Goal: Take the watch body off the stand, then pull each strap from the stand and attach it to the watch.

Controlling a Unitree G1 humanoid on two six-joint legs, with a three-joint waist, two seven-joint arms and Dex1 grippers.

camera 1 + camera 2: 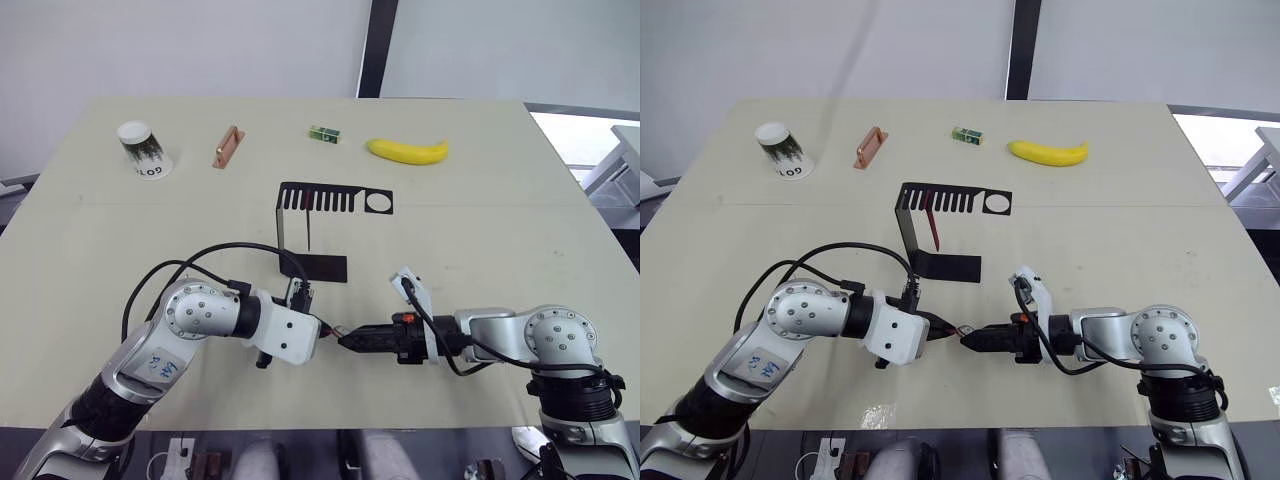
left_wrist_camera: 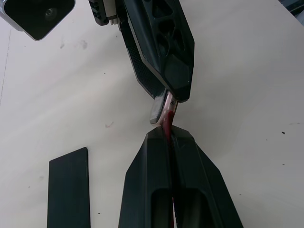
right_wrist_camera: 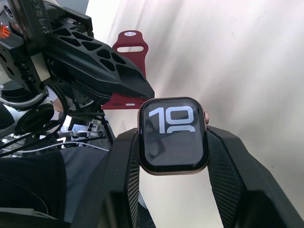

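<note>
Right tool (image 3: pixel 173 142) clamps the watch (image 3: pixel 173 136); left tool (image 2: pixel 169 135) pinches 1 strap (image 3: pixel 127 71), tip to tip at the tabletop's (image 1: pixel 500 200) near edge. Second strap (image 1: pixel 931 218) hangs on the stand (image 1: pixel 945 205).

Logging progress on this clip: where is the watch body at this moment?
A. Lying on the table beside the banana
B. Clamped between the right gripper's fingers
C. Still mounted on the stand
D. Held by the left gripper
B. The right wrist view shows the watch body, screen lit, squeezed between the right gripper fingers, while the left gripper brings a dark red strap up to it; the stand sits farther back on the table.
</note>
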